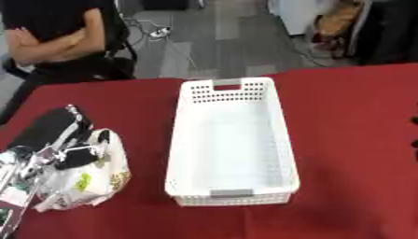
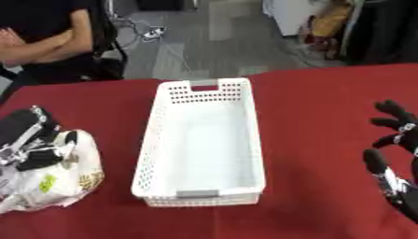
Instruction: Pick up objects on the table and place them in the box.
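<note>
left hand (image 1: 72, 150): it is sitting on top of the white printed bag (image 1: 96, 179) at the near left of the surface, dark fingers curling over the bag's upper edge; it is looking like a grasp on the bag, though how far the fingers are wrapping round is hard to make out.

white printed bag: it is lying crumpled on the red surface (image 1: 351, 116), directly under the left hand, its bulk spreading toward the near edge; small yellow-green marks are showing on its side.

right hand (image 2: 393, 140): it is idling at the right edge of the right eye view, fingers spread wide and pointing left, holding nothing, well apart from the bag.

white perforated basket (image 1: 181, 140): it is serving as the box; it is standing empty just to the right of the bag, between the two hands, its long axis running from the near edge away toward the far edge.

deciding relation: the bag is lying left of the basket with the left hand already on it, so the left arm is by far the nearer one; the carry is likely going to be a short lift and a sideways move to the right, over the basket's left long wall.
</note>
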Controlling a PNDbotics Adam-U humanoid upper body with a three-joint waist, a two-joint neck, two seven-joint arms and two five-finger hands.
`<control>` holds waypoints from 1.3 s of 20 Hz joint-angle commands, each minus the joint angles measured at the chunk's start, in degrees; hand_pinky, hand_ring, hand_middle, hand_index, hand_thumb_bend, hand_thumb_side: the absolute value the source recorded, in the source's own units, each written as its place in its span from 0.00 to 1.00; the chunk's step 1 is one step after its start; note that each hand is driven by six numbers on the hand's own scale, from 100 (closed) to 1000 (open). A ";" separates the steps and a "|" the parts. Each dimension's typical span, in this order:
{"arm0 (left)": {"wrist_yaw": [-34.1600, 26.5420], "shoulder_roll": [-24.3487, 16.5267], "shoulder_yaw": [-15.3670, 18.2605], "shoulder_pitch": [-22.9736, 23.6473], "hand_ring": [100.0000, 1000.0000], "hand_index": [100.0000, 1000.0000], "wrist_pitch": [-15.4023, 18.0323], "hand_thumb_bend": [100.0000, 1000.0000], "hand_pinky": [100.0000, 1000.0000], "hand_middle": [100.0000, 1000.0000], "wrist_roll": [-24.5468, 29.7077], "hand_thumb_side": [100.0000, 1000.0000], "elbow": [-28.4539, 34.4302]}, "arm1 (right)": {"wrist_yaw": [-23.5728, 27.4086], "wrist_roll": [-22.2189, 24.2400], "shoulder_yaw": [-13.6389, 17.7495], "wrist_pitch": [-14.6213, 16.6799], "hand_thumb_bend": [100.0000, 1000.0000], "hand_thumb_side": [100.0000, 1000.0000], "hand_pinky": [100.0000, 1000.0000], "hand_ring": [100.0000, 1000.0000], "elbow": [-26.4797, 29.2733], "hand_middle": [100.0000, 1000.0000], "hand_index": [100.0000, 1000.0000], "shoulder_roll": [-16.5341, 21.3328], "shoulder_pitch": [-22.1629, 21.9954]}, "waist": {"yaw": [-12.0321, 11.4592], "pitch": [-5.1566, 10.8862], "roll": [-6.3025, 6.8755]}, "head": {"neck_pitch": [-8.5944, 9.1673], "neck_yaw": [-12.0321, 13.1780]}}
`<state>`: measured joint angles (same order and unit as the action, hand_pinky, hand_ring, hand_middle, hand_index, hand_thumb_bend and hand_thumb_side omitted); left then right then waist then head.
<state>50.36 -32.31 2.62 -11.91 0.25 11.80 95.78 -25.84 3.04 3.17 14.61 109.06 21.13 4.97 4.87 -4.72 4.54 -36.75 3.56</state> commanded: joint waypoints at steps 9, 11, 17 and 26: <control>-1.01 -0.54 2.09 -1.21 0.00 0.04 -1.64 0.00 0.00 0.01 -2.82 0.27 3.91 | 0.04 0.05 0.42 -0.05 0.46 0.92 0.50 0.78 0.64 0.87 1.00 1.17 0.65 | -0.08 0.45 -0.23 | 0.81 0.09; -2.13 -0.42 2.83 -1.39 0.00 0.04 -2.27 0.00 0.00 0.01 -4.06 0.27 5.82 | 0.01 0.04 0.43 -0.05 0.46 0.92 0.50 0.78 0.63 0.87 1.00 1.17 0.62 | -0.13 0.45 -0.25 | 0.81 0.07; -9.38 0.12 5.49 -1.81 0.00 0.08 -4.39 0.00 0.00 0.06 -11.16 0.27 13.57 | -0.04 0.04 0.48 -0.07 0.46 0.92 0.50 0.78 0.57 0.87 1.00 1.14 0.53 | -0.28 0.44 -0.30 | 0.74 -0.03; -19.20 0.36 8.30 -2.48 0.00 0.05 -4.95 0.00 0.00 0.03 -21.87 0.30 18.79 | -0.03 -0.05 0.56 -0.10 0.46 0.92 0.50 0.78 0.59 0.87 1.00 1.19 0.38 | -0.56 0.56 -0.34 | 0.81 -0.28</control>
<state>32.17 -31.13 9.88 -13.45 -4.74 -8.85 113.28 -25.84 3.02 3.22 14.58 109.05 21.13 4.96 4.40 -4.77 4.47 -36.69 3.54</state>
